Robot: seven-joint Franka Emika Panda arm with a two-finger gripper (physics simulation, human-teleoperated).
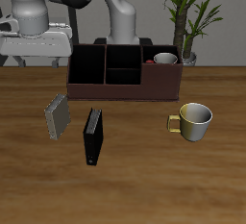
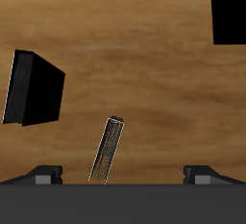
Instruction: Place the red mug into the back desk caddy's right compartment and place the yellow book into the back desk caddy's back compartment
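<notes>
The red mug [image 1: 165,60] stands inside the back desk caddy [image 1: 123,91], in its right compartment, with only its rim and pale inside showing. The yellow book [image 1: 58,117], pale grey-tan, stands on the table in front of the caddy's other end; it also shows in the wrist view [image 2: 109,149]. The back compartment [image 1: 122,54] looks dark and holds nothing I can see. My gripper [image 1: 38,55] hangs above the table behind the yellow book, beside the caddy. In the wrist view the gripper [image 2: 125,175] is open and empty, its fingertips [image 2: 43,174] spread wide.
A black book [image 1: 92,136] stands nearer the table's front edge, beside the yellow book, and shows in the wrist view [image 2: 34,88]. A yellow-gold mug [image 1: 195,120] sits in front of the caddy's mug end. A potted plant [image 1: 187,16] stands behind. A black shape [image 2: 229,16] is unidentifiable.
</notes>
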